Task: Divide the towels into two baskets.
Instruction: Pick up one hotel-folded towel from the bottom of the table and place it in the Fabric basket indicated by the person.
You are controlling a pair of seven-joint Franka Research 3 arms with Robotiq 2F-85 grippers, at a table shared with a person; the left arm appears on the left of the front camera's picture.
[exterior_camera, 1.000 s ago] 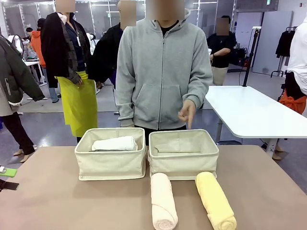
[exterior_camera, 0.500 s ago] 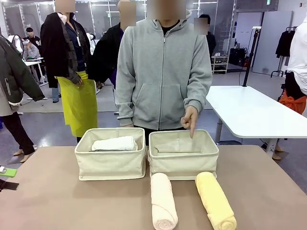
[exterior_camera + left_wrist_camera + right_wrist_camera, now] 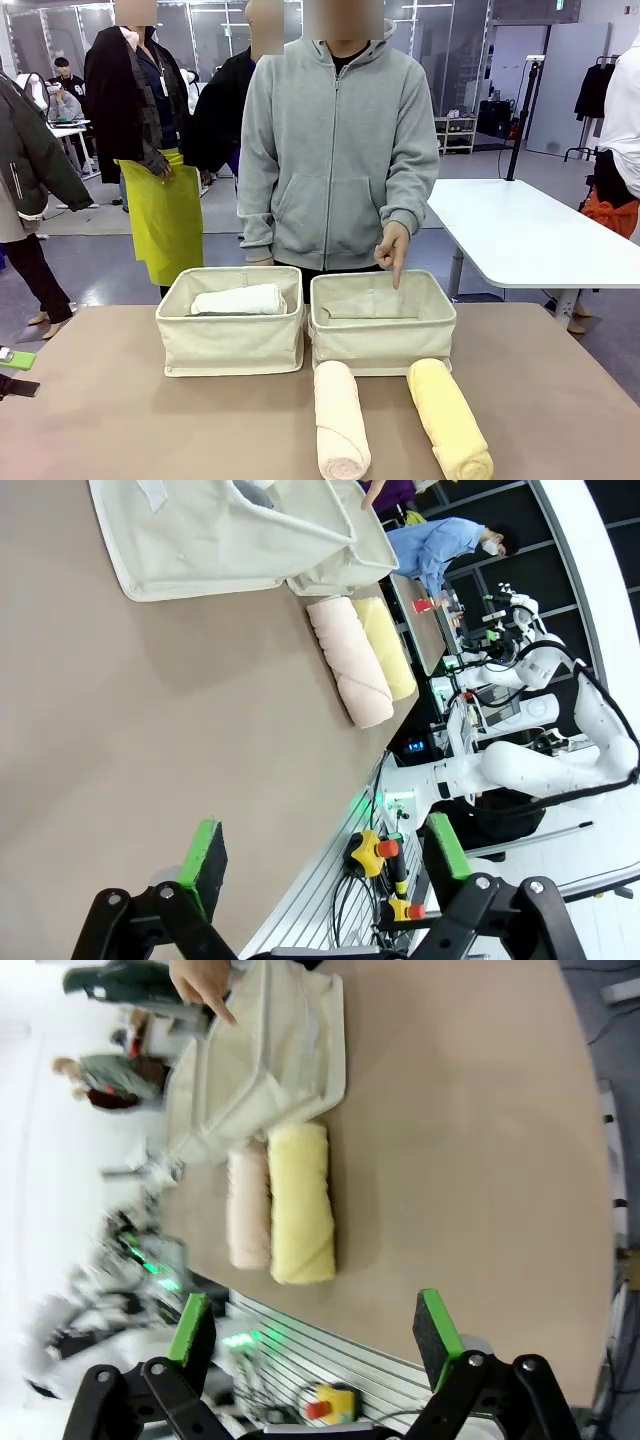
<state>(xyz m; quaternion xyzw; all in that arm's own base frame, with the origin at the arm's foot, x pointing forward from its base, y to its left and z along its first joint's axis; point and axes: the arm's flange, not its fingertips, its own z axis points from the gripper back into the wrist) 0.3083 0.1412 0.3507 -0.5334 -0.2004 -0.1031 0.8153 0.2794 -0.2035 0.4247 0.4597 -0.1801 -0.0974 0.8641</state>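
Note:
Two cream baskets stand side by side at the far middle of the table. The left basket (image 3: 230, 340) holds a white towel (image 3: 240, 299). A person's hand (image 3: 393, 252) points a finger down into the right basket (image 3: 383, 340). In front of the right basket lie a pale peach towel (image 3: 340, 420) and a yellow towel (image 3: 450, 420), both rolled. My left gripper (image 3: 325, 852) is open and hangs over bare table, far from the peach towel (image 3: 350, 660) and the yellow towel (image 3: 385, 640). My right gripper (image 3: 312, 1325) is open too, with the yellow towel (image 3: 300, 1205) ahead of it.
The brown tabletop (image 3: 120, 420) has free room left and right of the towels. A green-and-black piece (image 3: 15, 360) pokes in at the table's left edge. A white table (image 3: 520, 230) and several people stand behind the person.
The person's hand has dropped a little and now points into the right basket. The towels, the baskets and my left gripper have not moved, but my right gripper has.

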